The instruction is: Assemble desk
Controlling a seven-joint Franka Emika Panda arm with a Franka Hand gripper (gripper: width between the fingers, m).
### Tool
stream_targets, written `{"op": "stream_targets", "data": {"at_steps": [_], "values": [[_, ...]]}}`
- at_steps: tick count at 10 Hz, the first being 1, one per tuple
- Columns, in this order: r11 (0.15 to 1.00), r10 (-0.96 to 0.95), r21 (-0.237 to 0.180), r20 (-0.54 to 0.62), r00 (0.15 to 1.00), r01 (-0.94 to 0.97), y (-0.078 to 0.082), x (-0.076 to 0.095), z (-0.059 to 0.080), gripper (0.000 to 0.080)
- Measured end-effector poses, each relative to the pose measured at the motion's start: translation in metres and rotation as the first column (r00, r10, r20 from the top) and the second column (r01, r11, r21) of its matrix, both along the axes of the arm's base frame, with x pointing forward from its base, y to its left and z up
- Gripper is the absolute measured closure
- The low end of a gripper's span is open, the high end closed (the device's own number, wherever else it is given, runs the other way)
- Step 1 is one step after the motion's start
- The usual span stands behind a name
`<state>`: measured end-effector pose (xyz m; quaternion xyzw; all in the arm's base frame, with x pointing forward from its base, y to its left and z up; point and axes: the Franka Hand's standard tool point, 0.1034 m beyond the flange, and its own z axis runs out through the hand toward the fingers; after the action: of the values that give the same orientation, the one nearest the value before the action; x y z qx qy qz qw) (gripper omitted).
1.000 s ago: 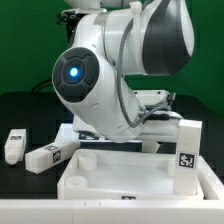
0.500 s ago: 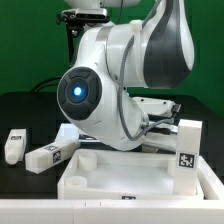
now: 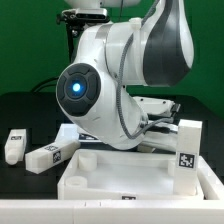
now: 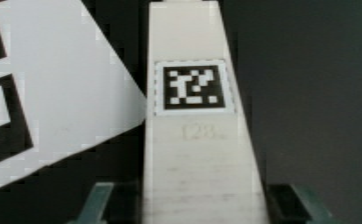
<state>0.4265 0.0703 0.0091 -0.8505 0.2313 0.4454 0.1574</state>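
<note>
- since the white square-section plastic leg point(image 4: 199, 150) runs lengthwise between the gripper point(image 4: 192, 203) fingers point(image 4: 107, 203), beside the flat white marker board point(image 4: 36, 110), we have closed them on it.
- they pinch it now.
- white rimmed tray-like desk top point(image 3: 68, 178) sits lower middle of the exterior view.
</note>
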Motion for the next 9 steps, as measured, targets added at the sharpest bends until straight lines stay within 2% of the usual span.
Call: {"op": "stream_targets", "data": {"at_steps": [1,2,3,4,5,6,7,8,9], "values": [[1.000,-0.007,0.014,0.050,0.999,0.006,-0.016,0.010,0.016,0.0515],[1.000,-0.029,-0.007,0.150,0.988,0.030,-0.031,0.022,0.040,0.0515],[0.999,-0.046,-0.008,0.200,0.979,0.048,-0.042,0.026,0.067,0.0515],[0.998,-0.046,-0.032,0.280,0.959,0.057,-0.055,0.042,0.087,0.0515],[0.996,-0.031,-0.065,0.353,0.935,0.057,-0.062,0.056,0.091,0.0515],[0.993,-0.012,-0.105,0.409,0.912,0.060,-0.059,0.063,0.082,0.0515],[0.987,0.001,-0.142,0.474,0.881,0.076,-0.059,0.067,0.081,0.0515],[0.981,0.010,-0.170,0.523,0.852,0.092,-0.060,0.067,0.083,0.0515],[0.981,0.023,-0.172,0.558,0.830,0.089,-0.064,0.072,0.091,0.0515]]}}
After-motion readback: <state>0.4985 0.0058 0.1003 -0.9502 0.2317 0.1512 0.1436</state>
